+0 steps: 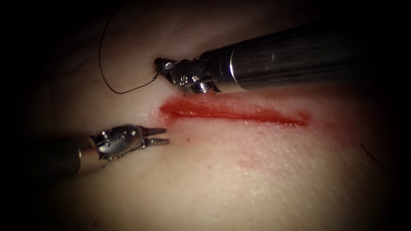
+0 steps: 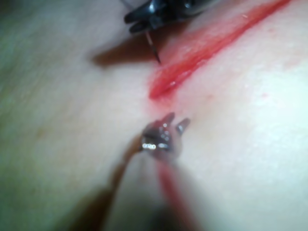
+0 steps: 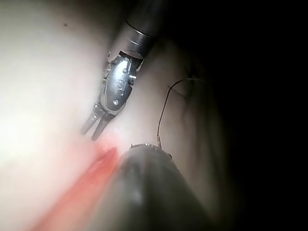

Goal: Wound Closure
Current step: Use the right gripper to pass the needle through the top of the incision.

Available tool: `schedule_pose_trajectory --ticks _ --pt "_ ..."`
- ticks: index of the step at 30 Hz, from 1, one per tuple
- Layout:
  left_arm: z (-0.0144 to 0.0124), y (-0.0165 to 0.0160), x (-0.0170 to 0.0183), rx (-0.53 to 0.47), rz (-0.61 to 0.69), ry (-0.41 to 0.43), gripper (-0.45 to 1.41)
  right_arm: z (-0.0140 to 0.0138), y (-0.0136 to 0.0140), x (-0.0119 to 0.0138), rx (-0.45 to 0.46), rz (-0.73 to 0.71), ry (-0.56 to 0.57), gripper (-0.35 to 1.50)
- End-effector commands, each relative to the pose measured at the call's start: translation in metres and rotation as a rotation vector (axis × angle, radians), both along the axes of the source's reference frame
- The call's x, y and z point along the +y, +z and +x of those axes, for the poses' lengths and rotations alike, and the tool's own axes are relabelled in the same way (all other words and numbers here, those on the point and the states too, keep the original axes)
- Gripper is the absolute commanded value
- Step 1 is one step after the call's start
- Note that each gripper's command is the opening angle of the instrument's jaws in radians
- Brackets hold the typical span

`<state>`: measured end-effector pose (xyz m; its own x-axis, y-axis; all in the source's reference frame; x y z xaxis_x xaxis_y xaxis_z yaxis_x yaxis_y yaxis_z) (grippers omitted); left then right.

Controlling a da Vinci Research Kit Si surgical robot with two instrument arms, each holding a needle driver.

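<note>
Right tool [image 1: 165, 65] pinches the needle [image 2: 154, 49] above the cut [image 1: 233, 112], thread [image 1: 102, 64] trailing; left tool [image 1: 160, 136] spread, empty.

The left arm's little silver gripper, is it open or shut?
Open and holding nothing. In the endoscope view the left arm's silver gripper shows a gap between its two fingers, just left of the red cut; the left wrist view agrees.

Small light characters, like "IS", can be seen on the right tool's metal wrist.
</note>
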<state>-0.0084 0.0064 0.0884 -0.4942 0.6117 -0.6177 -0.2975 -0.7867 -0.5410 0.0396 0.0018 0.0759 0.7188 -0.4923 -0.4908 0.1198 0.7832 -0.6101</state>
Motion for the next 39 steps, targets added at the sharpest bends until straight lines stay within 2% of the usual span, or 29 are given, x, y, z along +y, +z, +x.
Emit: schedule_pose_trajectory --ticks 1,13,17,27,39 --pt "-0.0006 0.0007 -0.0003 -0.001 0.002 0.0 -0.05 0.0005 0.0007 0.0002 0.001 -0.002 0.004 -0.35" --pt "-0.0006 0.0005 -0.0001 -0.002 0.005 0.001 -0.05 0.0005 0.0018 -0.0007 -0.021 -0.008 0.029 -0.35" --pt "-0.0006 0.0005 -0.0001 -0.002 0.005 0.001 -0.05 0.0007 0.0019 -0.0012 0.018 0.015 0.009 -0.35" --pt "-0.0006 0.0005 -0.0001 -0.002 0.005 0.001 -0.05 0.0018 0.0032 -0.0034 0.059 0.089 0.079 -0.35" --pt "-0.0005 0.0004 0.0 -0.004 0.008 0.004 -0.05 0.0025 0.0039 -0.0057 0.064 0.161 0.106 -0.35"
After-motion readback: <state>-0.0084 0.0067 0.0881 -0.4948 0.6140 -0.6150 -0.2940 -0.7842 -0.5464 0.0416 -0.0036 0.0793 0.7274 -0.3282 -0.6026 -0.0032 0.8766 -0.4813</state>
